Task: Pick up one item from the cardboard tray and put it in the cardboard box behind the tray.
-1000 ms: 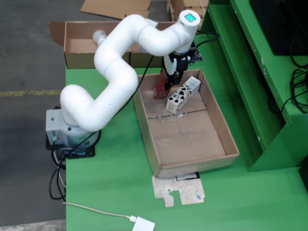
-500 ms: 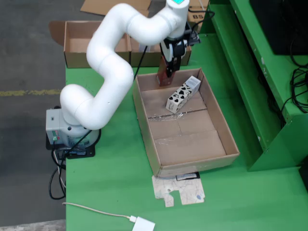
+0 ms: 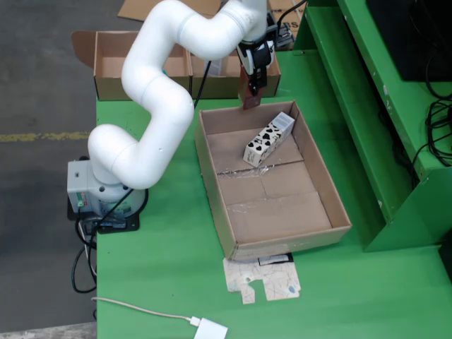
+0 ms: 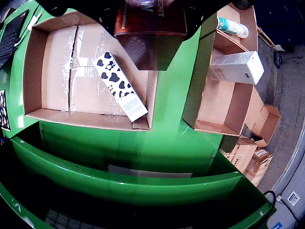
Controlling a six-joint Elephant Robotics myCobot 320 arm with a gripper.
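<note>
Fixed view: arm [image 3: 152,106] bent over the table, gripper [image 3: 252,90] clamped on dark red box [image 3: 250,97] above the tray's [image 3: 282,240] far wall, near cardboard box [image 3: 116,83]

Wrist view: dark red box [image 4: 150,28] gripped, hanging between both containers

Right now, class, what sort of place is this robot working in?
Probably a workshop or warehouse test bench: bare concrete floor, a green table, and cardboard boxes stacked about.
</note>
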